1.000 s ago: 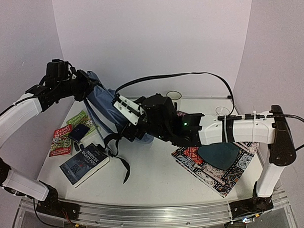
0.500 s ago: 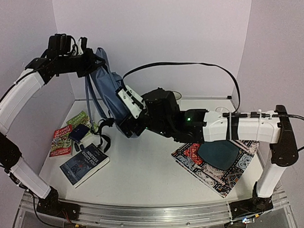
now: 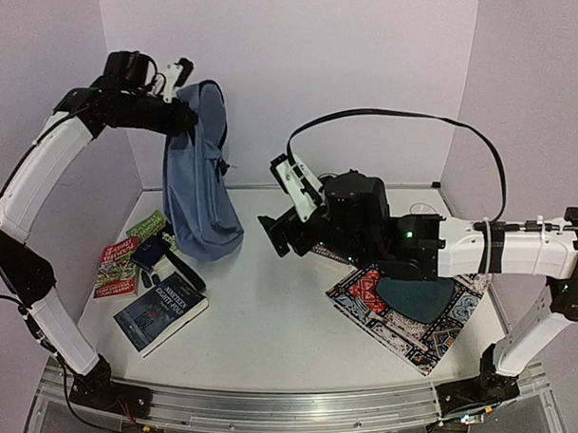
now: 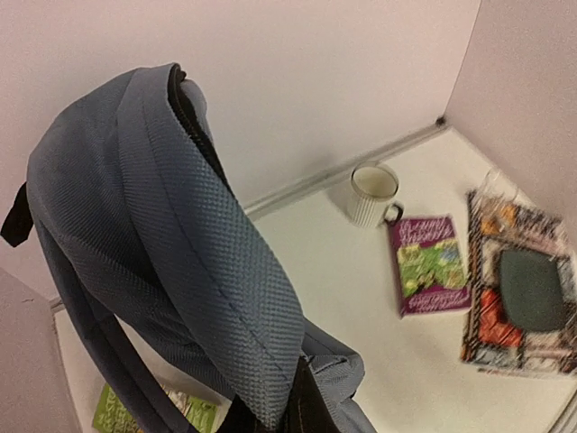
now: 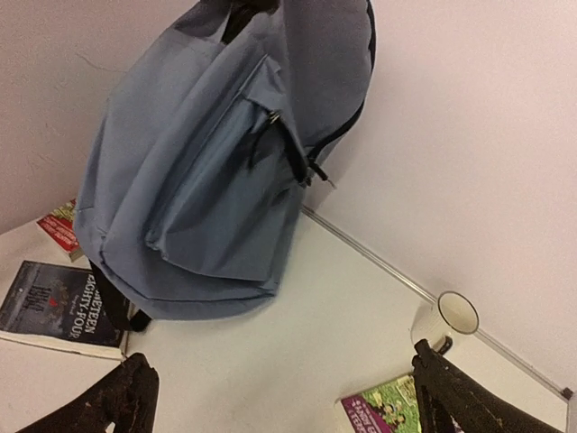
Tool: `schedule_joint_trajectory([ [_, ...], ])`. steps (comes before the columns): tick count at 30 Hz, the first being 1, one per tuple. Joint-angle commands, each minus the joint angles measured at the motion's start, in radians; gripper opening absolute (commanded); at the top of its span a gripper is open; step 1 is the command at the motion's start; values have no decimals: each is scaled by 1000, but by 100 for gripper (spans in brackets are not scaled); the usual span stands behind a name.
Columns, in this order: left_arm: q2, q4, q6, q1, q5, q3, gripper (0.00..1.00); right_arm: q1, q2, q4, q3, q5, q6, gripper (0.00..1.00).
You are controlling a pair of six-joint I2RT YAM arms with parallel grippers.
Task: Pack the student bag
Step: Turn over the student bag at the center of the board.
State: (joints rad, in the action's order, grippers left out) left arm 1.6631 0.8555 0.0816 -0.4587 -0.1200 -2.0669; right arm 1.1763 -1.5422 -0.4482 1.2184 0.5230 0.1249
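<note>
The student bag (image 3: pixel 201 186), slate-blue with a zipped front pocket (image 5: pixel 221 189), hangs upright at the back left, its bottom at the table. My left gripper (image 3: pixel 183 114) is high up and shut on the bag's top; in the left wrist view the bag's fabric (image 4: pixel 180 253) hides the fingers. My right gripper (image 3: pixel 278 231) hovers over the table to the right of the bag, facing it, open with nothing between its fingertips (image 5: pixel 126 397). It is apart from the bag.
Left of the bag lie a dark book (image 3: pixel 161 311), a red book (image 3: pixel 115 265) and a green book (image 3: pixel 149 224). A white cup (image 5: pixel 451 316) and a purple-green book (image 5: pixel 383 406) sit at the back. A patterned cloth mat (image 3: pixel 416 321) lies right.
The left arm has lifted the bag from slumped on the table to hanging upright. The right gripper has drawn back to the right, away from the bag.
</note>
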Motion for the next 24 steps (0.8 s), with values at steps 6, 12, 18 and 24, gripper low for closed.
schedule_joint_trajectory([
  [6,19,-23,227,-348,470,159,0,-1,176,-34,-189,213,-86,98],
  [12,47,-19,217,-517,575,224,0,-1,302,5,-276,250,-179,98],
  [18,79,-26,142,-670,640,323,0,-1,403,76,-324,292,-239,98],
  [24,96,-59,83,-769,687,446,0,-1,462,137,-364,294,-296,98],
])
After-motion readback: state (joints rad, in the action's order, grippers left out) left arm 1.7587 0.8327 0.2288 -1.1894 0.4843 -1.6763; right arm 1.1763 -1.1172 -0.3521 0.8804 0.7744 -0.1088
